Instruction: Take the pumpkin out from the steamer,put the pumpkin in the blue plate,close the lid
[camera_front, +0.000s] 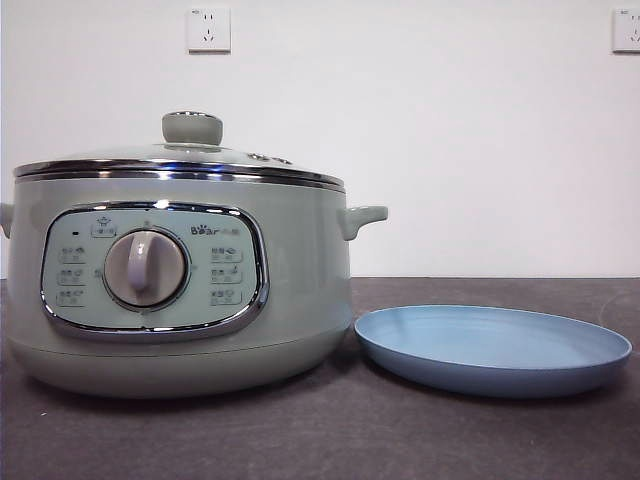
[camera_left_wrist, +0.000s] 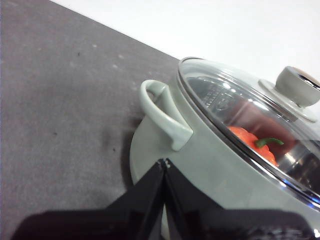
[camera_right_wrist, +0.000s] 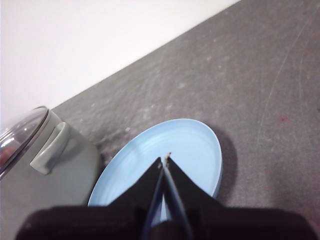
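Judging by how things lie, nothing of the task has been done yet. The lid is seated on the steamer, its knob upright at the centre, and the pumpkin can be seen through the glass in the left wrist view, resting inside the pot with its green stem uppermost. The plate lies bare on the desk, just beside the steamer and on the same side as one of its handles.

The left claw is held clenched, jaws pressed together with nothing between them, above the desk near the steamer's other handle and clear of the lid. The right claw is likewise clenched and empty, poised short of the plate without touching it. Neither arm is seen in the front view.

Every step is left: the lid must be lifted by its knob, the pumpkin taken out and set on the plate, and the lid put back. The knob is small and rounded, so a centred grip will probably be needed.
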